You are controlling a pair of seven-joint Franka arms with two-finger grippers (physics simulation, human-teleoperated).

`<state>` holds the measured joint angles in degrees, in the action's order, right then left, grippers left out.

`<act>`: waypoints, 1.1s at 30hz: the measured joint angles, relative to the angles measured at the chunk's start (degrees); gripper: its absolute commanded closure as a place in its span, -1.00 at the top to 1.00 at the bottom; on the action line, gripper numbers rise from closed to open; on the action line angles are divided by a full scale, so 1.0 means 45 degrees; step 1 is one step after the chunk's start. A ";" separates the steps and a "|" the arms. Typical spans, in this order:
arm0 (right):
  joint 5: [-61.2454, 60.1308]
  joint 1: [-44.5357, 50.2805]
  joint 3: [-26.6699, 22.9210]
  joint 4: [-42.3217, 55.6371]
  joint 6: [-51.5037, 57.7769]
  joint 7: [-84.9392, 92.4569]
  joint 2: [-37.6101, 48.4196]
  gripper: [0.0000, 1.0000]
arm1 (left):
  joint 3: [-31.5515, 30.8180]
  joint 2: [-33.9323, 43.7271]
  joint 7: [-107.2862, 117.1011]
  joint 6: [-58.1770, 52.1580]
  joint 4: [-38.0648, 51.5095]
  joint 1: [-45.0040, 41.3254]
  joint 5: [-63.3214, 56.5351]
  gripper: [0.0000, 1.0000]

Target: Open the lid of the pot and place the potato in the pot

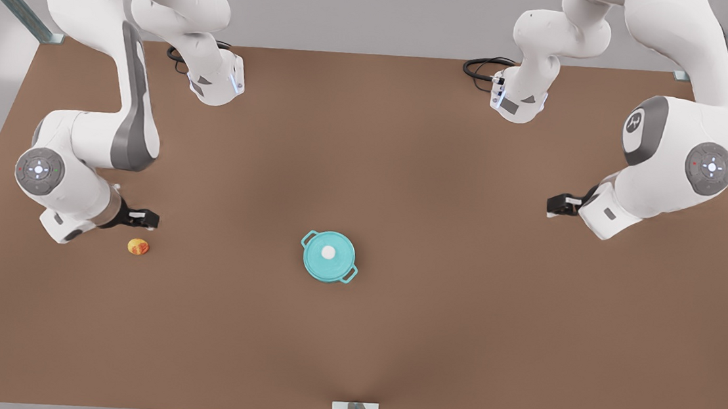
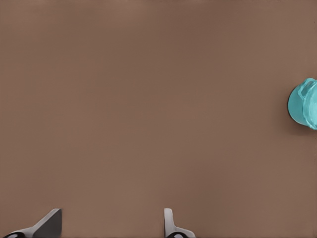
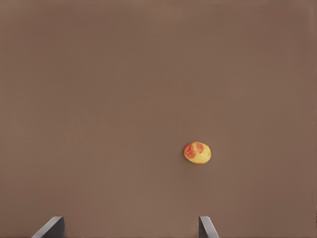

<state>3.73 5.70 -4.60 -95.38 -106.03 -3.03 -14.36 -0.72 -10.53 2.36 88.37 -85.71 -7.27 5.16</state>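
The pot [image 1: 329, 257] stands upright near the middle of the brown surface [image 1: 406, 169], its two loop handles pointing out to opposite sides, and the pot lid [image 1: 328, 254] sits flat on top of it, closed, with the white knob [image 1: 328, 252] at its centre. The potato [image 1: 138, 247] lies on the bare surface well apart from the pot, toward the front view's left. Just beside the potato, a little above the surface, hangs the right gripper [image 1: 150, 218]; in the right wrist view its fingers [image 3: 207, 227] are spread wide with nothing between them, and the potato [image 3: 197, 152] lies apart from them. The left gripper [image 1: 552, 205] waits well away at the front view's right, seemingly higher over the surface, its fingers [image 2: 169, 221] also spread and empty, with the pot's edge [image 2: 303, 103] in its view.
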 measured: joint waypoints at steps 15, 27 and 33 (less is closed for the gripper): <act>0.0367 -0.0323 -0.0078 0.0239 -0.1824 -0.1453 -0.1792 1.00 | -0.2398 -0.3940 0.3343 0.2826 0.1140 -0.6626 -0.1486 1.00; 0.0106 -0.1609 -0.0105 -0.3751 -0.5665 -0.5986 -0.2013 1.00 | -0.1446 -1.0144 0.8686 0.7046 0.6669 -0.7817 -0.3529 1.00; 0.0083 -0.2530 -0.0129 -0.5133 -0.7408 -0.8311 -0.1809 1.00 | -0.1054 -1.0818 1.0262 0.7993 0.6763 -0.8709 -0.4042 1.00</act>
<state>4.10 -5.69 -5.18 -118.48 -139.36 -40.43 -22.50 -5.46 -59.21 48.54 124.34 -55.28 -46.46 -13.03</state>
